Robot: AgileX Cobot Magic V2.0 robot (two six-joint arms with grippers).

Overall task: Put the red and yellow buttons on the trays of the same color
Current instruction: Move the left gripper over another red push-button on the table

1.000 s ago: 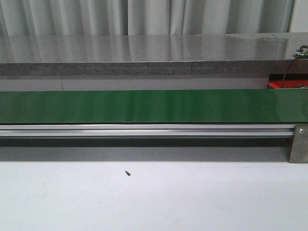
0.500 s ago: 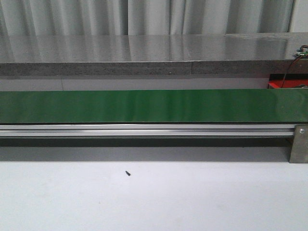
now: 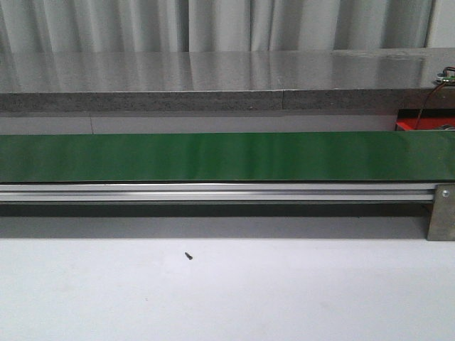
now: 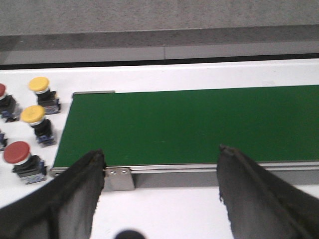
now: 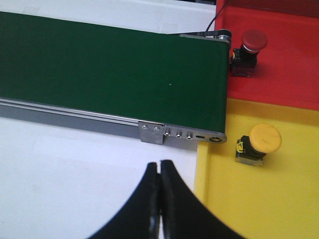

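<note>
Buttons [image 4: 39, 84] (red, yellow) bear no readable writing.

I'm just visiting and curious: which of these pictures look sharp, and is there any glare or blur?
Front view: the green belt shows pale streaks of glare, and the grey counter behind mirrors the curtain. Left wrist view: soft and grainy, the left gripper fingers blurred. Right wrist view: sharpest, with the yellow button crisp on its yellow tray.

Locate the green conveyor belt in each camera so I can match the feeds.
Front view: green conveyor belt spans the full width, mid-frame.
Left wrist view: its end, beside the waiting buttons.
Right wrist view: its other end, next to the trays.
Shared landmark: the aluminium side rail.
</note>
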